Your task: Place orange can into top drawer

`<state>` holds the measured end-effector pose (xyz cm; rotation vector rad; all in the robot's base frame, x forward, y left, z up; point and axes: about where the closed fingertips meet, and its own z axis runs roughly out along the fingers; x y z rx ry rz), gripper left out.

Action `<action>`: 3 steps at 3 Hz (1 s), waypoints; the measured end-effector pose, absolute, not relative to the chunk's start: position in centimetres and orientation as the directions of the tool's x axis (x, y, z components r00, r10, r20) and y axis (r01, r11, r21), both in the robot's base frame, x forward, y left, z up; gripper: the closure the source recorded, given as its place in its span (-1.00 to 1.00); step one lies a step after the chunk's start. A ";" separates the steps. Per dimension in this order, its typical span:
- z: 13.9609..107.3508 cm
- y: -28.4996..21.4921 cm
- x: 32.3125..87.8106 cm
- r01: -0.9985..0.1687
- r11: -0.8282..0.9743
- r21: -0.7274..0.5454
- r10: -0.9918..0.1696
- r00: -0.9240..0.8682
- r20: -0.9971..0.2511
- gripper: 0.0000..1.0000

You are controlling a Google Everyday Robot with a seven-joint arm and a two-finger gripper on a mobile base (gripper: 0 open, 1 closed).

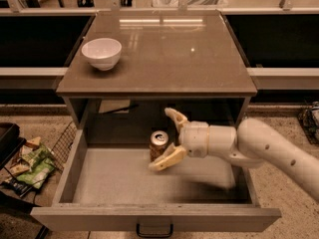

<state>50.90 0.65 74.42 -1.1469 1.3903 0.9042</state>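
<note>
The orange can is set upright toward the far middle of the open top drawer, flanked by the released, spread tool, which should be drawn straight back rightward so the can is not tipped.

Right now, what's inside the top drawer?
The orange can stands upright on the top drawer floor, toward the back. The gripper is open, one finger either side of it. The arm covers part of the floor.
</note>
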 end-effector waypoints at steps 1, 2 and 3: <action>77.7 -1.7 50.7 -0.979 0.194 -0.066 -0.339 -0.004 -0.941 -1.00; 83.3 -4.5 50.4 -0.982 0.165 -0.089 -0.540 -0.015 -0.842 -1.00; 90.2 -8.2 48.1 -0.973 0.175 -0.154 -0.721 -0.020 -0.693 -1.00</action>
